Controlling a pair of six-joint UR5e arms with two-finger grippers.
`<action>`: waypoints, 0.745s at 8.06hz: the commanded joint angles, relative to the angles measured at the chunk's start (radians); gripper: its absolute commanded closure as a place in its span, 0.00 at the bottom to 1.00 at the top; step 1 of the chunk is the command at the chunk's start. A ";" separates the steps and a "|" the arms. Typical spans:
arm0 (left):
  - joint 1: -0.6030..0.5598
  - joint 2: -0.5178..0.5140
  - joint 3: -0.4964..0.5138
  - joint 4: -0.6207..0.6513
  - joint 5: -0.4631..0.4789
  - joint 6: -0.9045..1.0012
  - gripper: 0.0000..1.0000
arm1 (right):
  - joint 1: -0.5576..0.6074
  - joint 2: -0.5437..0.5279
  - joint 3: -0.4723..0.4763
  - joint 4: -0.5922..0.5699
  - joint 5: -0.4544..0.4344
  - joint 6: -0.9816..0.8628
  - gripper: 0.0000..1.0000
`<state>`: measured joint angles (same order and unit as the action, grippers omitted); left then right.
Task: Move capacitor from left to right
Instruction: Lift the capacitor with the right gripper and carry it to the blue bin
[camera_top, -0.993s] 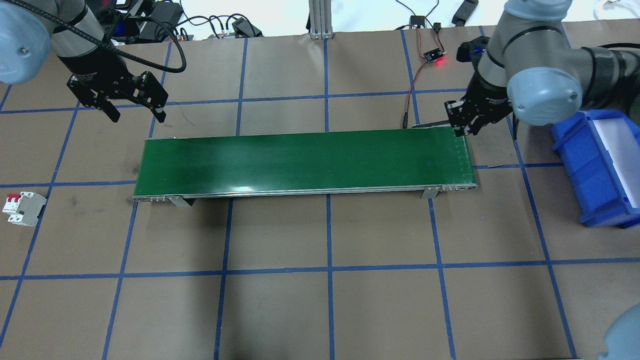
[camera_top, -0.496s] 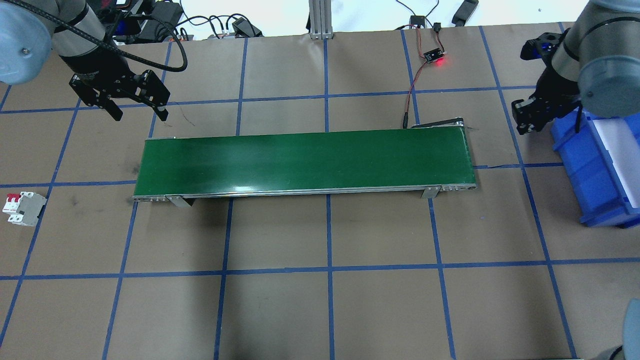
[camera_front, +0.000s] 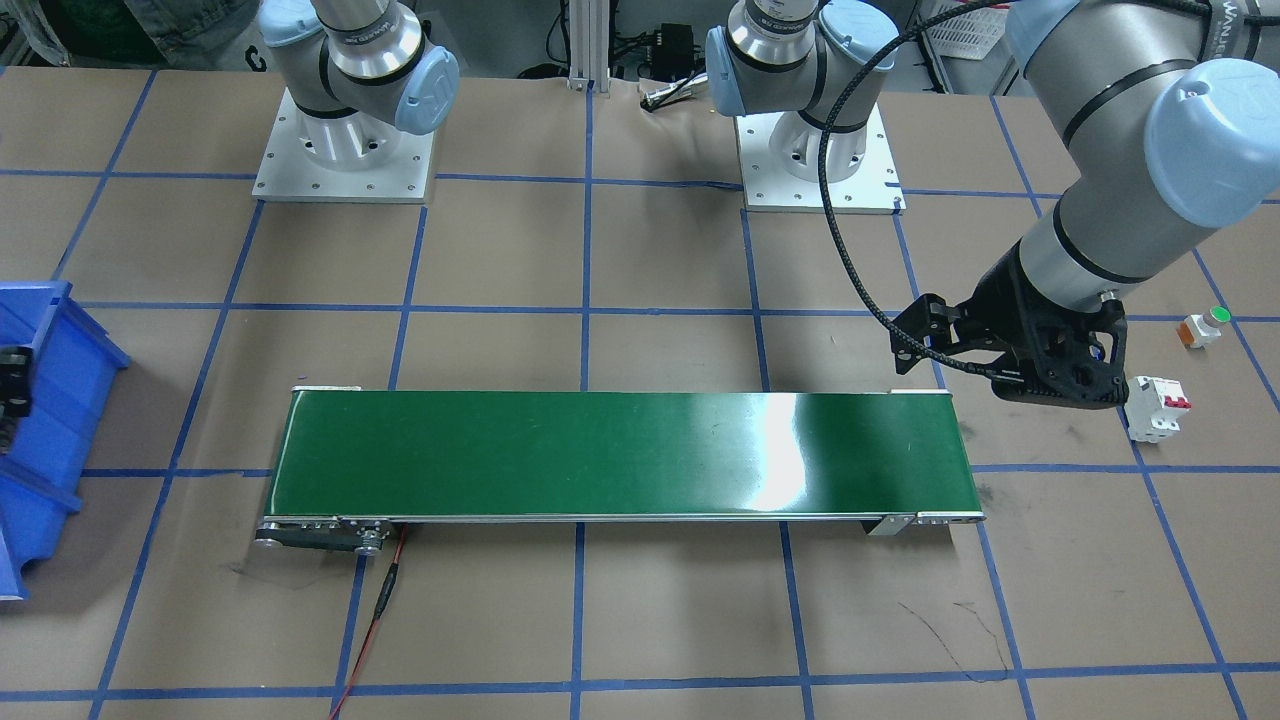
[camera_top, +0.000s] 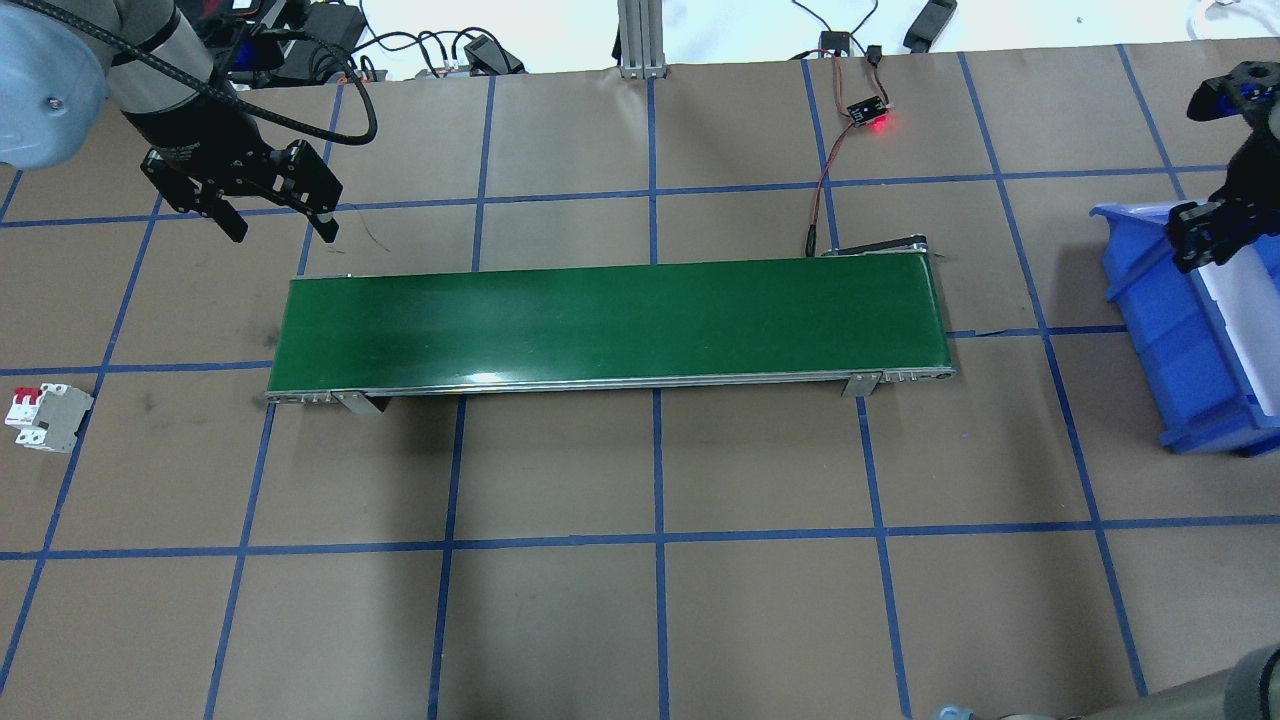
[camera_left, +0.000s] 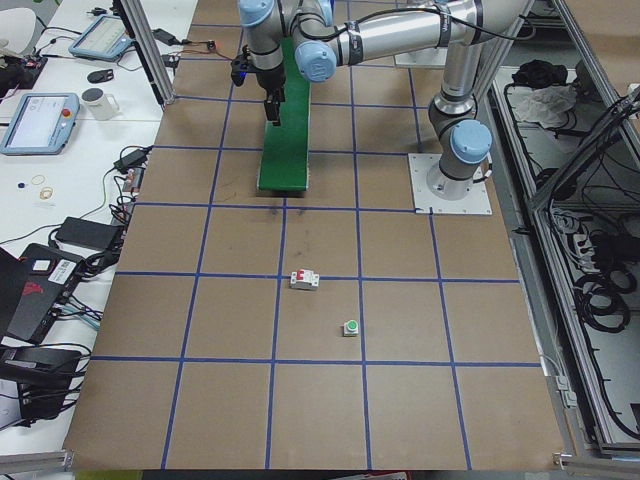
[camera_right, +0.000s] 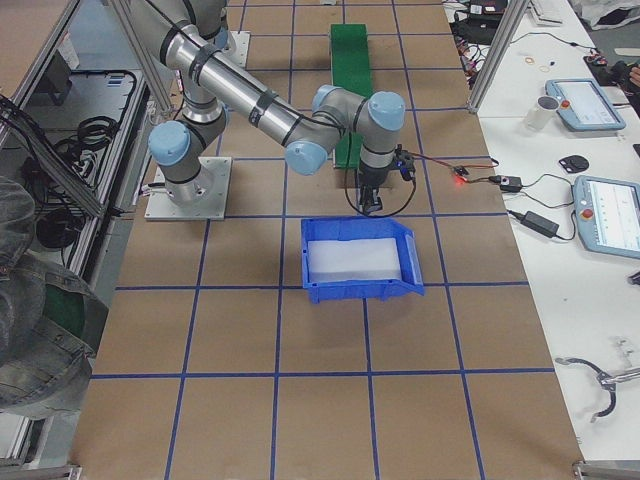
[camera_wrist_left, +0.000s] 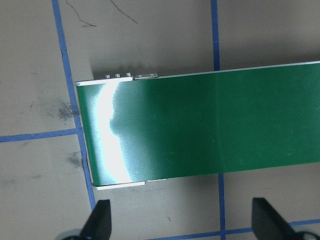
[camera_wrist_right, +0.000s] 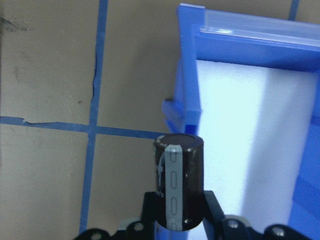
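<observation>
Right gripper (camera_top: 1200, 240) brought glossy cylindrical capacitor (camera_wrist_right: 178, 180) over blue bin (camera_wrist_right: 187, 90).

The left arm (camera_front: 1100, 210) and right arm (camera_front: 355, 45) were silver-grey tubes with pale blue joint caps (camera_front: 1215, 130), each on a white square base plate (camera_front: 290, 175) dotted with screws. A black braided cable (camera_front: 828, 220) ran along the left arm to the black, angular left gripper (camera_top: 281, 232).

Brown blue-gridded table (camera_top: 640, 620) with green conveyor (camera_top: 610, 320), blue bin (camera_top: 1170, 340), white breaker (camera_top: 45, 418), green-capped button (camera_front: 1203, 328)
</observation>
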<state>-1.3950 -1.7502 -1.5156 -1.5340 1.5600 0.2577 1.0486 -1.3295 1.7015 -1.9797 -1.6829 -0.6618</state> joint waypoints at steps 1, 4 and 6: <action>-0.001 -0.002 0.000 0.000 0.002 0.000 0.00 | -0.054 0.000 -0.036 -0.002 -0.029 -0.103 1.00; -0.007 -0.006 0.000 0.000 0.002 0.000 0.00 | -0.157 0.048 -0.031 -0.001 -0.018 -0.173 1.00; -0.007 -0.006 0.000 0.000 0.002 0.000 0.00 | -0.191 0.107 -0.026 -0.034 -0.014 -0.177 1.00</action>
<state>-1.4015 -1.7559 -1.5160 -1.5340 1.5618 0.2577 0.8953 -1.2729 1.6706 -1.9847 -1.7017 -0.8284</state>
